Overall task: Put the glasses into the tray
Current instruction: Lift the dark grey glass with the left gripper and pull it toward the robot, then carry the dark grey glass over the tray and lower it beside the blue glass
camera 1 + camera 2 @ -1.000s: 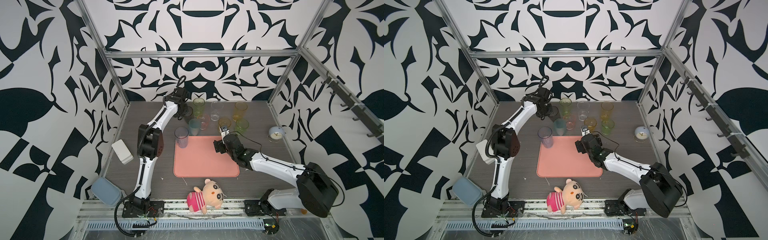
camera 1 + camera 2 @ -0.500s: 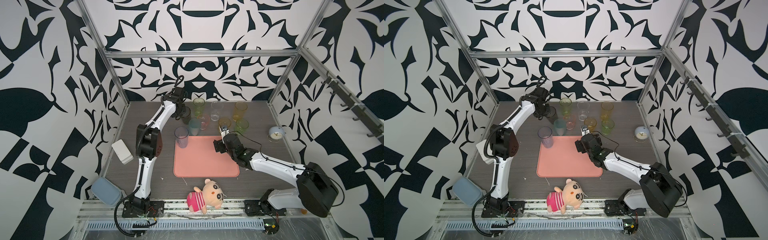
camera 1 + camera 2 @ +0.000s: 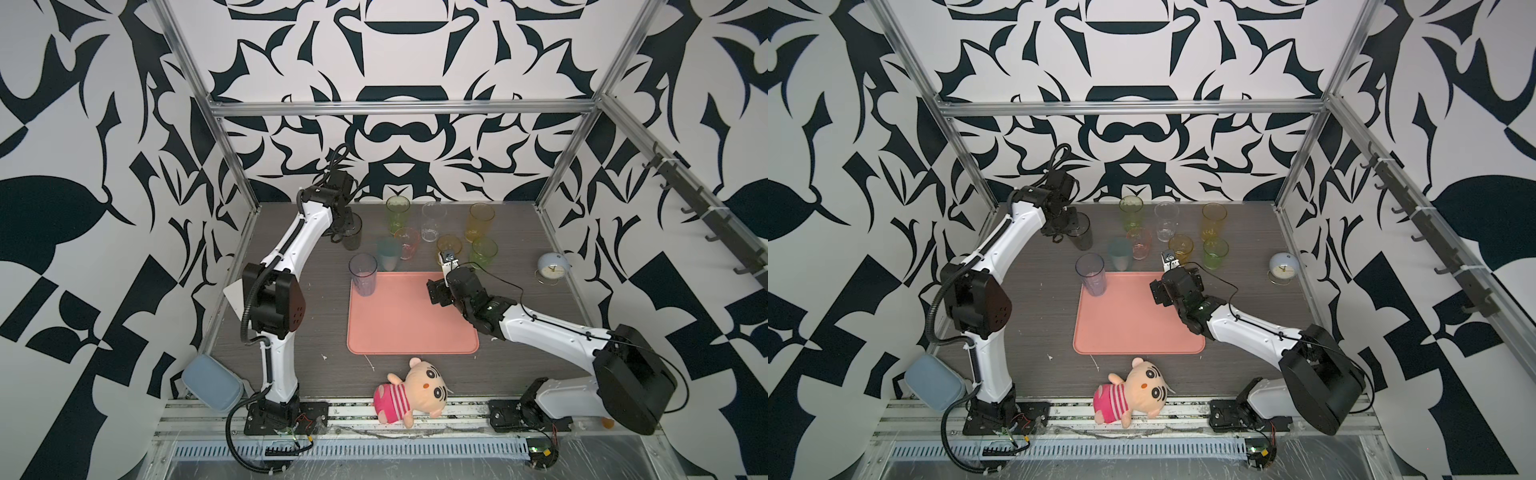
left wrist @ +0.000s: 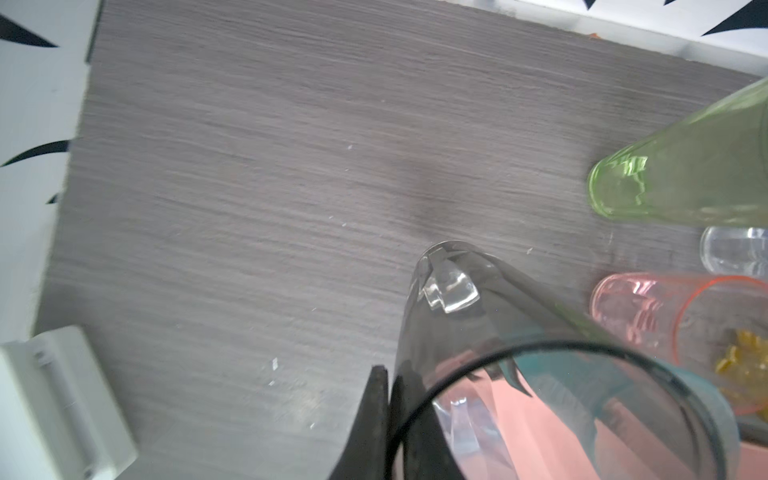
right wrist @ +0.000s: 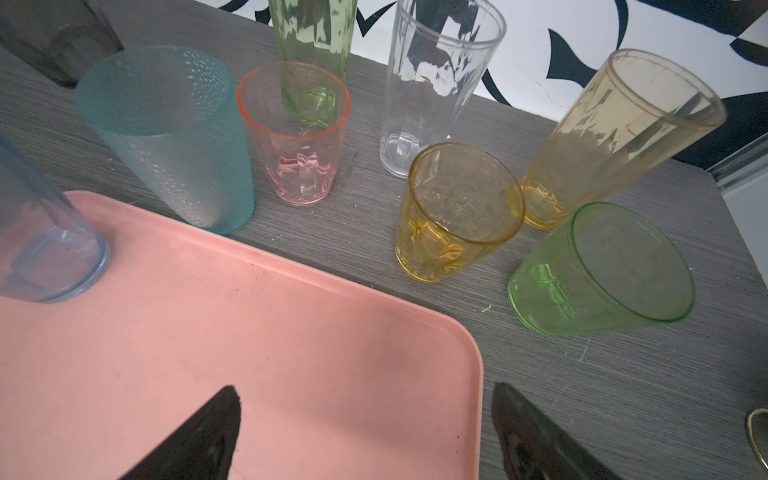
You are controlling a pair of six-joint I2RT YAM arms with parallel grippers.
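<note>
smoky glass [image 3: 354,239] shifted left, partly obscuring left gripper [image 3: 341,232]

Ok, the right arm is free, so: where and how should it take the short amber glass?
Probably the rim, from the tray side, where the open right gripper is. The short amber glass stands upright, mouth open, so one finger fits inside and one outside that wall; the short green glass and tall yellow glass stand close beside and behind it.
</note>
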